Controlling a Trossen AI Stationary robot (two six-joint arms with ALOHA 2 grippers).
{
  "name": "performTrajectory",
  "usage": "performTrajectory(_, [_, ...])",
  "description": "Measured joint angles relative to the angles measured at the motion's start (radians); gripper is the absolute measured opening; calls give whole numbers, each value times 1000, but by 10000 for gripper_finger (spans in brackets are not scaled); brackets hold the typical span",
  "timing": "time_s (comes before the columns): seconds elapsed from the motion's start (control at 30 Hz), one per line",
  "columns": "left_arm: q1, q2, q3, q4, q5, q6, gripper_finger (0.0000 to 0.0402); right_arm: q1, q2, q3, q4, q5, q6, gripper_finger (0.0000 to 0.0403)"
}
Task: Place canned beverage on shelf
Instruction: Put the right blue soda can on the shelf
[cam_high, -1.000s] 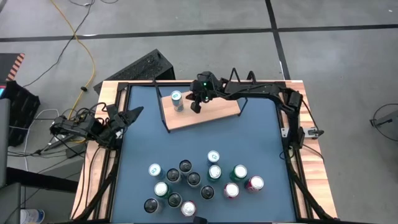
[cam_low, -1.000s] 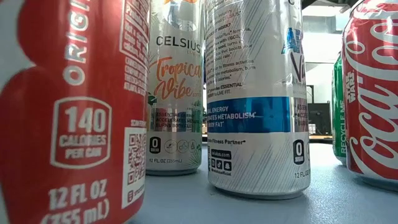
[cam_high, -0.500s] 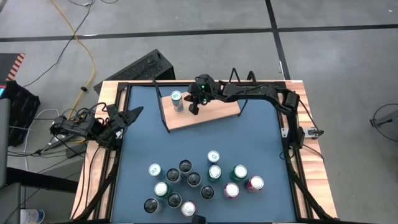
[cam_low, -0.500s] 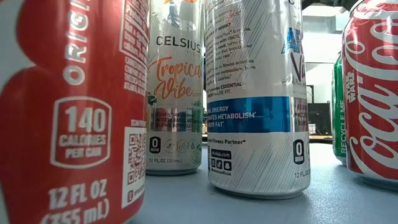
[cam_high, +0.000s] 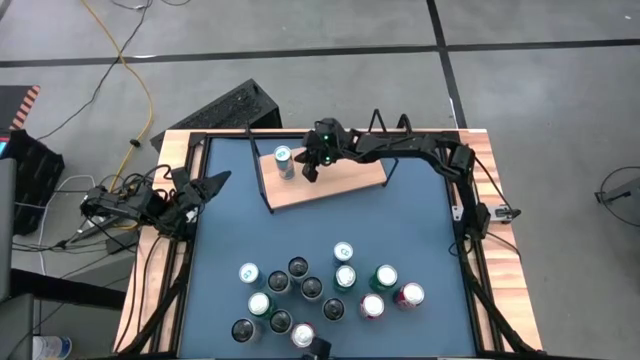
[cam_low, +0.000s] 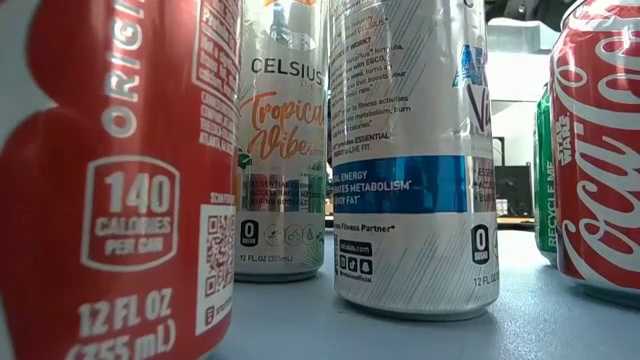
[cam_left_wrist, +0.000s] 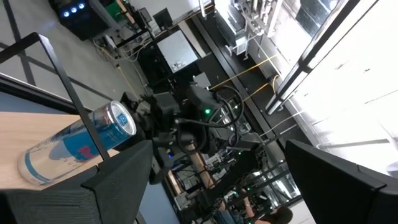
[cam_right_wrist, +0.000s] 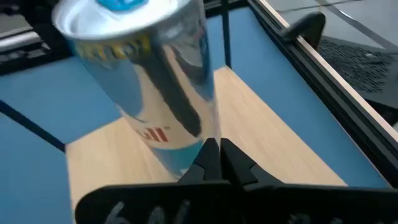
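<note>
Standing upright on the shelf (cam_high: 335, 182) near its left end, a silver-and-blue can (cam_high: 285, 159) rests on the light wood with nothing gripping it; the right end effector (cam_high: 312, 172) hangs just beside that can, over the board, its two fingers pressed together and holding nothing, which the right wrist view confirms, since the closed fingertips (cam_right_wrist: 219, 163) sit in front of the can (cam_right_wrist: 155, 93) rather than around it; I judge the can to be already delivered and released, and the closed fingers suggest a nudge or a retreat rather than a fresh grasp, though which cannot be told.

The left end effector (cam_high: 205, 186) waits well to the left of the shelf, at the edge of the blue surface (cam_high: 400, 230), fingers spread wide and empty; it points toward the shelf, so its wrist view frames the can (cam_left_wrist: 81, 143) and the right arm behind it.

As for what holds what: the shelf carries that single can, leaving most of the board bare to the can's right; the remaining cans (cam_high: 320, 290) stand loosely clustered on the surface, well apart from the shelf on its near side, mixed in colour, red, green, silver and dark-topped; they are upright and close together, so picking one from the middle of the cluster will likely risk knocking its neighbours.
</note>
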Motion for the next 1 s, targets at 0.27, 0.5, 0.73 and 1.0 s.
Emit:
performTrajectory(0.27, [0, 0, 0, 0, -4, 3, 352, 7, 0, -33, 27, 12, 1, 0])
performTrajectory(0.5, [0, 0, 0, 0, -5, 11, 352, 11, -3, -103, 71, -52, 54, 0])
performTrajectory(0.73, [0, 0, 0, 0, -5, 11, 352, 24, -5, -150, 270, -93, 149, 0])
performTrajectory(1.0, [0, 0, 0, 0, -6, 11, 352, 19, -5, -162, 294, -83, 150, 0])
